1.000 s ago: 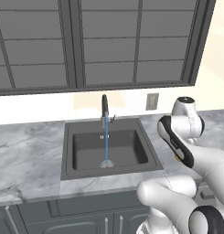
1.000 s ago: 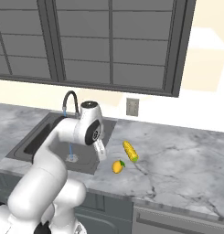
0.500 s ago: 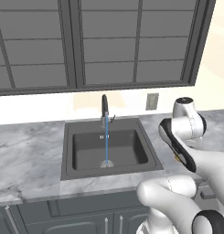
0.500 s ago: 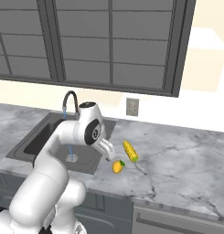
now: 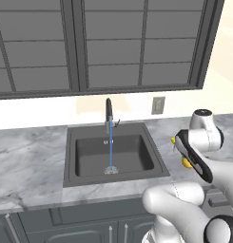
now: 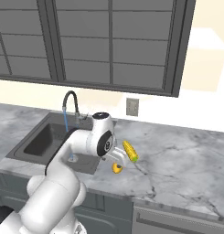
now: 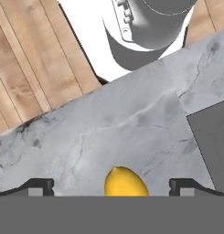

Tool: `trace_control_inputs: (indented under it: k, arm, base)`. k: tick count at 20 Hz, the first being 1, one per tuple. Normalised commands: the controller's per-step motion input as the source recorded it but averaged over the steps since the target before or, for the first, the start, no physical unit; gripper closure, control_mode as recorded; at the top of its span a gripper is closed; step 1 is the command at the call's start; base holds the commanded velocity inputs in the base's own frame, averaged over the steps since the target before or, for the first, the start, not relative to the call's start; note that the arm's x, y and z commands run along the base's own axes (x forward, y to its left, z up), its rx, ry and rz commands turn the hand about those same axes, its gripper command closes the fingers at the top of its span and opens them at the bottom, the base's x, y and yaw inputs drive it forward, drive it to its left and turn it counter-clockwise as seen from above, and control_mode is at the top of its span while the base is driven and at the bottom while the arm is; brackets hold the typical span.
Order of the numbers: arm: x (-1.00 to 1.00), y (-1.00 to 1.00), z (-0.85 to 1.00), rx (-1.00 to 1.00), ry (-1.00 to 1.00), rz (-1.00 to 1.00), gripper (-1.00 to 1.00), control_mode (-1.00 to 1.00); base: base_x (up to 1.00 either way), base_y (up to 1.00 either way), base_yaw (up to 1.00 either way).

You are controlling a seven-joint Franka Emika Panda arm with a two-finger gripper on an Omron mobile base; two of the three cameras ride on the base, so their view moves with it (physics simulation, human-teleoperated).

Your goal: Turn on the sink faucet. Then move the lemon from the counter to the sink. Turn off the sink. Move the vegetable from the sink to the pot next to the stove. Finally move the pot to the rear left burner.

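Water runs in a thin blue stream from the sink faucet [image 5: 108, 113] [image 6: 70, 101] into the sink [image 5: 84, 159] [image 6: 38, 141]. The lemon [image 6: 117, 168] [image 7: 126, 182] [image 5: 187, 163] lies on the counter [image 6: 177, 169] to the right of the basin, near the front edge. My gripper [image 7: 111, 187] [image 6: 114, 160] hovers just above it and is open, with the lemon between and below the two fingertips [image 7: 38, 186] and untouched. A yellow corn cob [image 6: 130, 151] lies on the counter just behind the lemon.
Dark wall cabinets [image 5: 113, 42] hang above the counter, and a wall outlet [image 5: 158, 105] sits behind it. My own white arm [image 6: 72, 151] reaches across the sink's right rim. Open marble stretches to the right of the corn.
The hand has swung right and down from beside the sink toward the lemon. The water keeps running, and the lemon and corn have not moved.
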Motion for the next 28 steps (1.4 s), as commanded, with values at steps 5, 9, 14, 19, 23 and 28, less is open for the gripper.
trace_control_inputs:
  k: [5,9,14,19,23,28]
  arm:
    - [0.37,-0.11,-0.27,0.00,0.02,0.07,-1.00,-1.00]
    - [0.39,-0.07,-0.28,0.00,0.05,0.08,-1.00,-1.00]
    - [0.27,-0.14,-0.20,0.01,0.03,0.07,-1.00,-1.00]
    - [0.00,-0.19,-0.12,0.01,0.00,0.01,-1.00,-1.00]
    - [0.00,-0.01,-0.05,0.01,0.00,0.00,-1.00,-1.00]
    - [0.00,0.00,-0.04,0.00,0.00,0.00,-1.00,-1.00]
  base:
    - [0.00,0.00,0.00]
    - [0.00,0.00,0.00]
    - [0.00,0.00,0.00]
    - [0.00,0.00,0.00]
    - [0.00,0.00,0.00]
    - [0.00,0.00,0.00]
